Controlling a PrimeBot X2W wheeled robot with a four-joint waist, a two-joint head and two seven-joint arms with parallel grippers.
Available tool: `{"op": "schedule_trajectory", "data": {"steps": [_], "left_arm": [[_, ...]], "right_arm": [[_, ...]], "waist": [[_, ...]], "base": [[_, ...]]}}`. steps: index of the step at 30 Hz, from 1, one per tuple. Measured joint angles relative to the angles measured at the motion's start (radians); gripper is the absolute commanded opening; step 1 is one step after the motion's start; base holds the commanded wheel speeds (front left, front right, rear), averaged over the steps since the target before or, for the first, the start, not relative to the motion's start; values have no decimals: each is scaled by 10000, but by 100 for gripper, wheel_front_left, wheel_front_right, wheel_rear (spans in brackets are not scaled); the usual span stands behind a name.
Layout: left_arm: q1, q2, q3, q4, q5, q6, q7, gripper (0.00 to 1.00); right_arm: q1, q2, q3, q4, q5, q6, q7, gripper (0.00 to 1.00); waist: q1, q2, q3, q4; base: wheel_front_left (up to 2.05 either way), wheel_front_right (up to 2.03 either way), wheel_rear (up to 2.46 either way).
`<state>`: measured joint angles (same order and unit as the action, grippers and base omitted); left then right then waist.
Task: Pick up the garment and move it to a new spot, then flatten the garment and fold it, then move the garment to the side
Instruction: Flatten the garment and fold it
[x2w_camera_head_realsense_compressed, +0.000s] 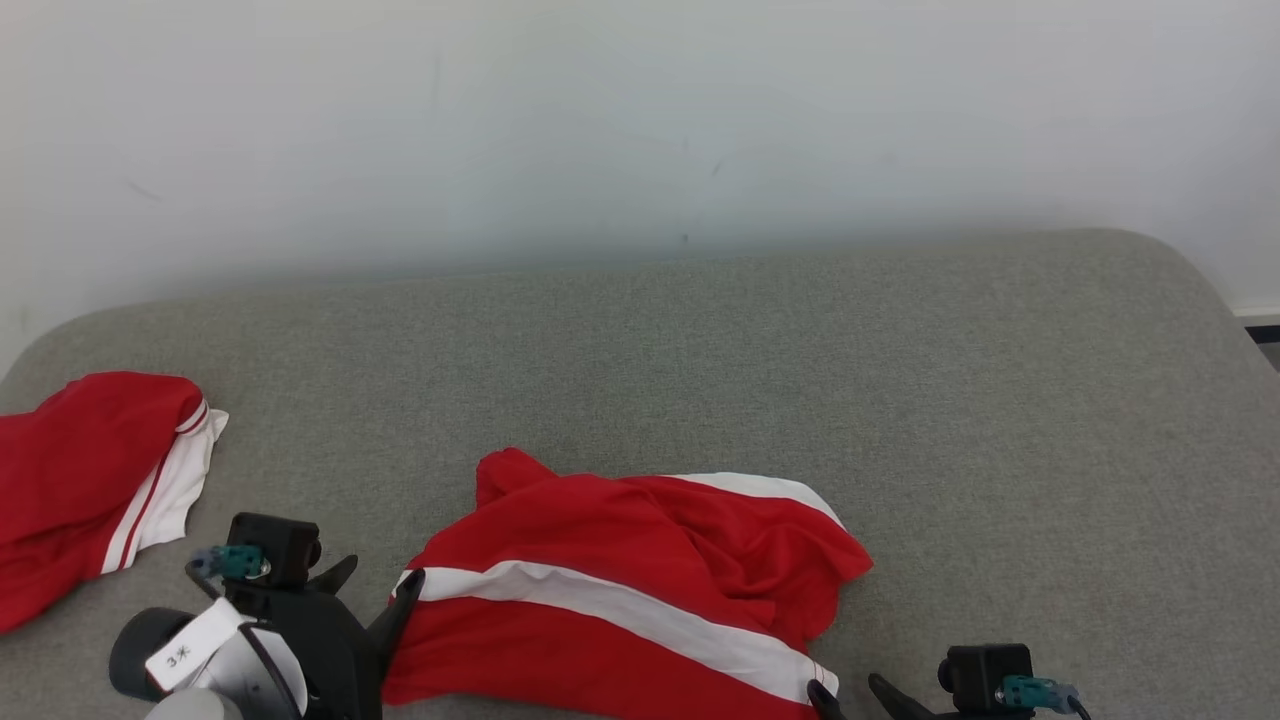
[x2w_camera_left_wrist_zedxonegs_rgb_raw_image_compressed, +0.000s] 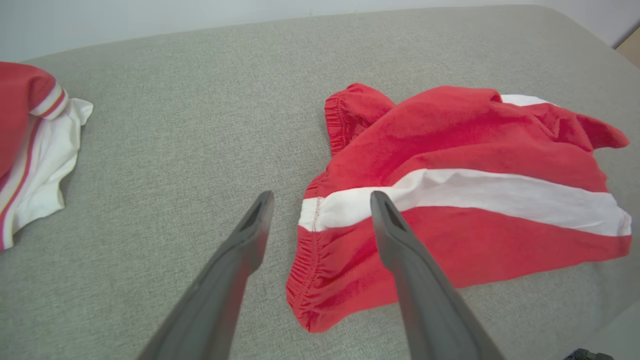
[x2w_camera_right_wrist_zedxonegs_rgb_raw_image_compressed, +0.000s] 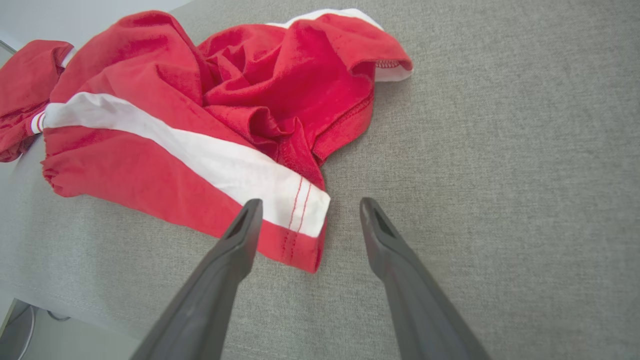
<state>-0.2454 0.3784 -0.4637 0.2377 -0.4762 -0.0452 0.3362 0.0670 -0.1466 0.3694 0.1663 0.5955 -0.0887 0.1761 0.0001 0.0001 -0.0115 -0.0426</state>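
The red fabric garment (x2w_camera_head_realsense_compressed: 620, 590) with a broad white stripe and a gathered elastic edge lies crumpled, its far side bunched up, near the front edge of the grey fabric-covered worktop (x2w_camera_head_realsense_compressed: 900, 350).

Grey fabric surface (x2w_camera_head_realsense_compressed: 700, 350): garment (x2w_camera_head_realsense_compressed: 620, 590), 2nd garment (x2w_camera_head_realsense_compressed: 80, 490)

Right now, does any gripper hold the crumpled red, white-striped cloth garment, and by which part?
Nothing is held. Left gripper and right gripper stand open near the red white-striped garment.

place: plain lab-like room | signs: grey fabric-covered table (x2w_camera_head_realsense_compressed: 900, 350) — bare white wall (x2w_camera_head_realsense_compressed: 640, 120)
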Motion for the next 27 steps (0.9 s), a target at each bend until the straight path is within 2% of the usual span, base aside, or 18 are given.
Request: {"op": "schedule_trajectory", "data": {"steps": [5,7,8,11,16,18,21,27], "left_arm": [[-387,-115,-12,715,-247,77,1035,100],[-666,-276,-123,1145,-278,196,1494,100],[-816,-378,-180,1283,-278,199,1684,100],[-1220,-669,-207,1584,-280,332,2021,100],[-1585,-803,-282,2092,-278,405,2502,100],[-1614,-857,-313,2286,-299,401,2631,100],[-1738,-911,-347,2546,-366,357,2811,100],[-1876,-947,-393,2989,-410,263,3091,100]], "right_arm": [[-205,8,8,-79,-50,-100,456,100],[-202,0,-15,-86,-77,-180,610,96],[-202,-8,-21,-104,-81,-182,686,98],[-252,-8,4,-199,-236,-213,901,100],[-450,-6,12,-286,-426,-272,1256,100],[-450,10,25,-240,-433,-291,1415,91],[-451,113,31,-140,-437,-345,1570,99],[-489,236,21,0,-458,-347,1896,99]], "waist": [[0,0,79,-111],[1,0,111,-116],[1,0,113,-97],[0,0,116,-25],[0,0,97,20],[0,0,93,29],[0,0,89,34],[0,0,107,15]], "base": [[0,0,0],[0,0,0],[0,0,0],[0,0,0],[0,0,0],[0,0,0],[0,0,0],[0,0,0]]}}
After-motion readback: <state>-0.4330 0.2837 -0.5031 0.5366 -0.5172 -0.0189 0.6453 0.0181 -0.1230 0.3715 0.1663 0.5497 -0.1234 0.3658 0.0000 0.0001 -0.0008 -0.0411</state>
